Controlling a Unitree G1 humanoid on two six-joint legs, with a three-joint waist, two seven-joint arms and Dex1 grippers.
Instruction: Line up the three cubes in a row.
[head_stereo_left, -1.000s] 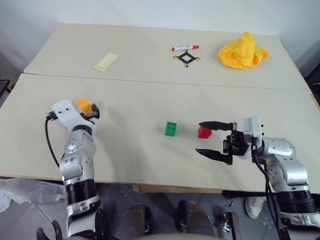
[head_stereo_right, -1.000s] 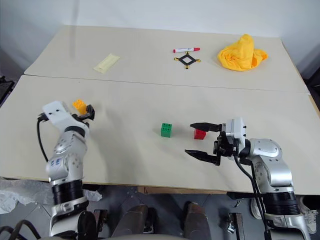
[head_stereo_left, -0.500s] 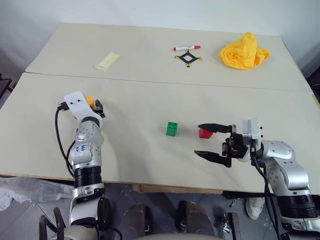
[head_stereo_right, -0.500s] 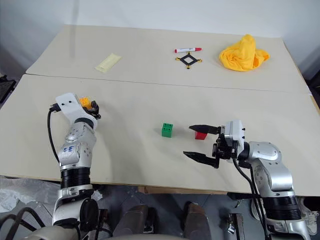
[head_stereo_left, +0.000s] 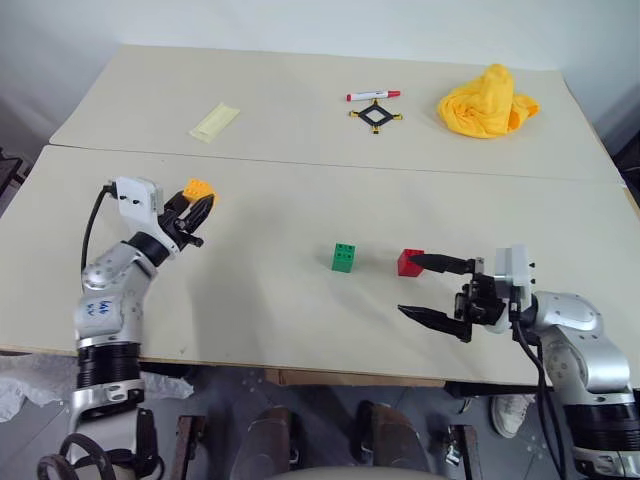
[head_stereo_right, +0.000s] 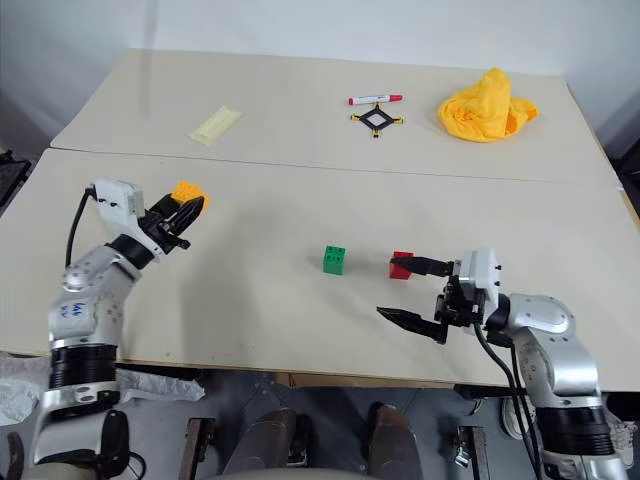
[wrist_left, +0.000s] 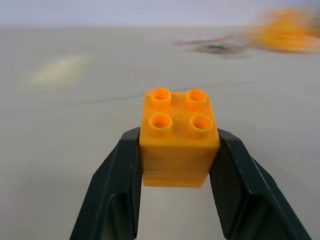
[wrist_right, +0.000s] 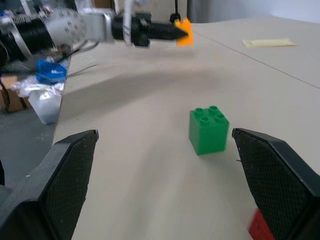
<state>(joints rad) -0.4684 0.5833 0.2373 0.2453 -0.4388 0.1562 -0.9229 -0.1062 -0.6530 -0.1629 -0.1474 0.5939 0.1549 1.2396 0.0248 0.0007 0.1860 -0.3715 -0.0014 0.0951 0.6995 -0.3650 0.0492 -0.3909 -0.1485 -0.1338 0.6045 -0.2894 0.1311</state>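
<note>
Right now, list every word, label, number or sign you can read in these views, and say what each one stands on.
No text can be read.
The blue mark on the robot's left forearm: too small to read.
The red-capped white marker pen: any print on its barrel is too small to tell.
The studded orange, green and red plastic cubes: no lettering shows.

The two head views look forward and down over the table (head_stereo_left: 300, 200), sharing nearly the same scene. The left wrist view looks along its fingers (wrist_left: 115, 190), close on the orange cube (wrist_left: 177, 137). The right wrist view looks level across the table, sharing the green cube (wrist_right: 208, 130) with the head views.
</note>
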